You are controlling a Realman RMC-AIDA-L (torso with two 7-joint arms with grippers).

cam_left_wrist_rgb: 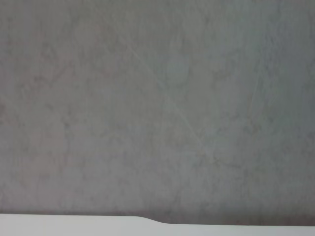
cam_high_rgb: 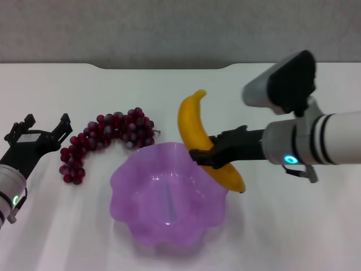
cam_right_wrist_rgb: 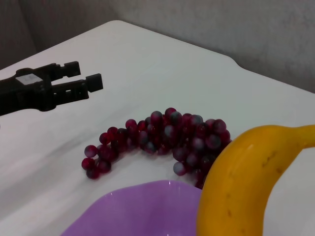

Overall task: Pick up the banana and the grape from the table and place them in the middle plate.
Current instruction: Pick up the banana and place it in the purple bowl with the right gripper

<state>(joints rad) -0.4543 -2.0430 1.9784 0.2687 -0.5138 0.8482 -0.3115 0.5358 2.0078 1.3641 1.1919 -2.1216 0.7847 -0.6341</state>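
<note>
My right gripper (cam_high_rgb: pixel 207 157) is shut on the yellow banana (cam_high_rgb: pixel 190 121), holding it by its middle at the right rim of the purple middle plate (cam_high_rgb: pixel 169 226); I cannot tell whether the banana touches the table. The banana fills the near side of the right wrist view (cam_right_wrist_rgb: pixel 246 182), with the plate's rim (cam_right_wrist_rgb: pixel 142 211) beside it. The grape bunch (cam_high_rgb: pixel 107 138) lies on the white table (cam_high_rgb: pixel 293 226) behind the plate's left side, also seen in the right wrist view (cam_right_wrist_rgb: pixel 167 137). My left gripper (cam_high_rgb: pixel 48 125) is open and empty just left of the grapes, also shown in the right wrist view (cam_right_wrist_rgb: pixel 82 74).
The table's notched far edge (cam_high_rgb: pixel 163 68) meets a grey wall. The left wrist view shows only that wall and a strip of table edge (cam_left_wrist_rgb: pixel 74 226).
</note>
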